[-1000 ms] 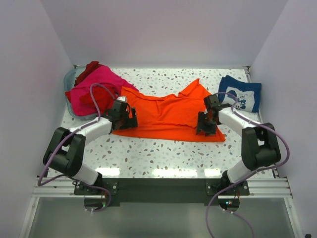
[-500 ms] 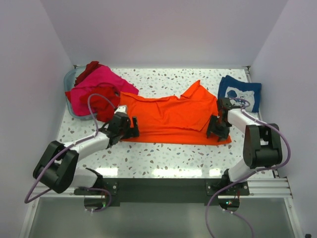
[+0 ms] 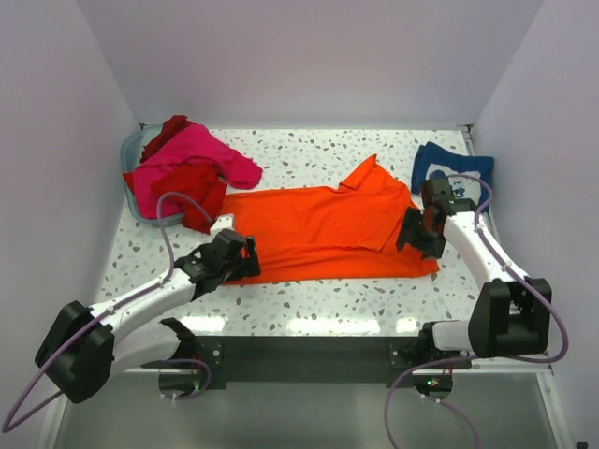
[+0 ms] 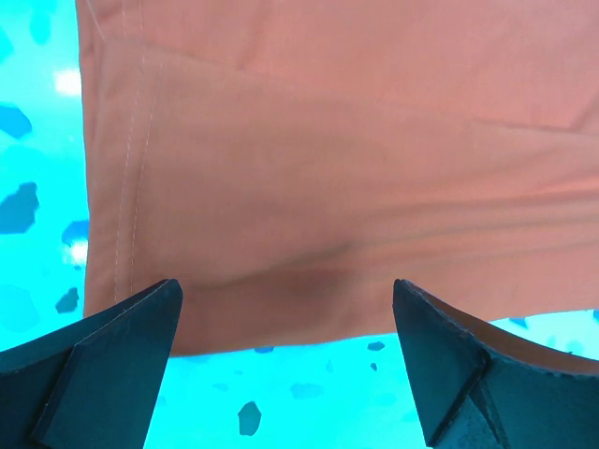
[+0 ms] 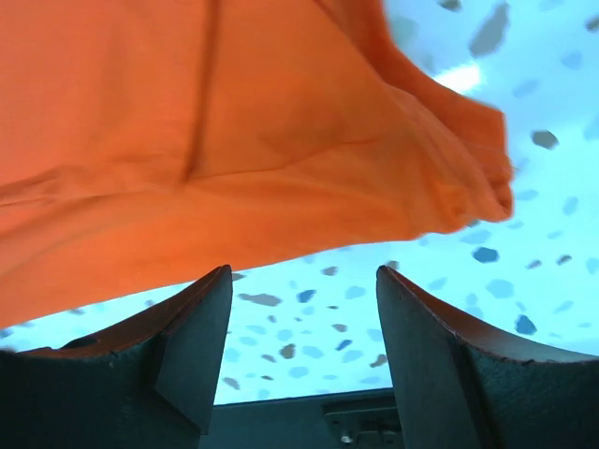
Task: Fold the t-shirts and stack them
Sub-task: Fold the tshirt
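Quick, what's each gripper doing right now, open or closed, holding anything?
Left gripper: open, holding nothing, at the orange shirt's near edge.
Right gripper: open, holding nothing, just off the same shirt.

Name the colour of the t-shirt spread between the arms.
The t-shirt is bright orange; top external view shows it best.

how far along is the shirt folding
Done: one navy t-shirt looks folded at the far right. In hand: the orange t-shirt lies spread out mid-table, with the left gripper and right gripper open at its two ends. Left: the pink t-shirt and red t-shirt, heaped at the far-left bin.
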